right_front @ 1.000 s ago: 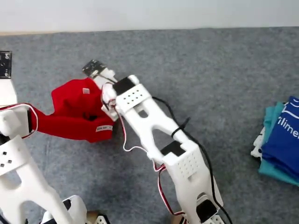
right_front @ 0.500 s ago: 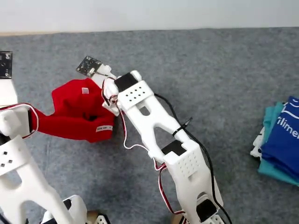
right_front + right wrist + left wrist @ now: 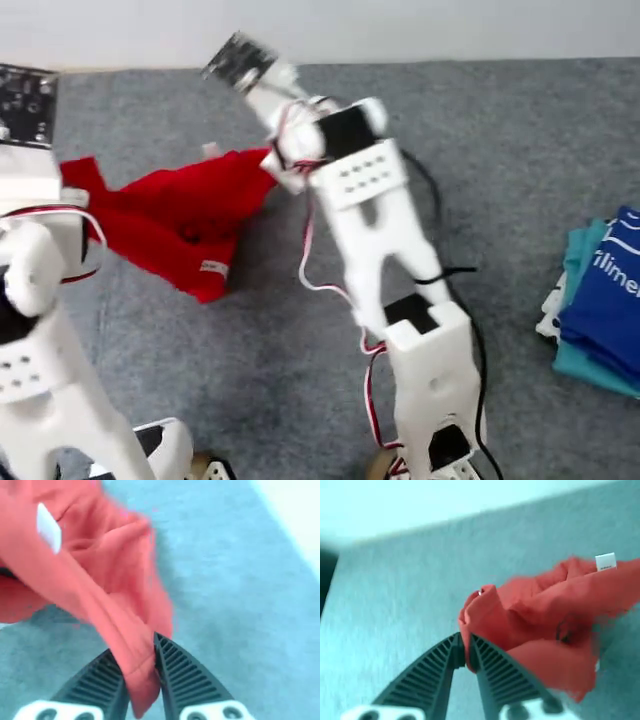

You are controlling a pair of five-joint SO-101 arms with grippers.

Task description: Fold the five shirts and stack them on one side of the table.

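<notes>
The blue shirt (image 3: 610,310) had white letters (image 3: 618,272), cut off at the edge. The red shirt (image 3: 170,215) had small white tags (image 3: 605,561), but their print was too small to read.

One red shirt (image 3: 180,215), unfolded and crumpled, drawn out in a band over the left part of the desk (image 3: 500,150). One end is pinched in the left gripper (image 3: 465,645), the other in the right gripper (image 3: 133,644). Loose cloth sags between them, with a white tag (image 3: 211,268) on the lower fold. Folded stack at the desk's right edge, well apart: blue shirt (image 3: 605,300) on top with white print, teal shirt (image 3: 585,365) beneath.
</notes>
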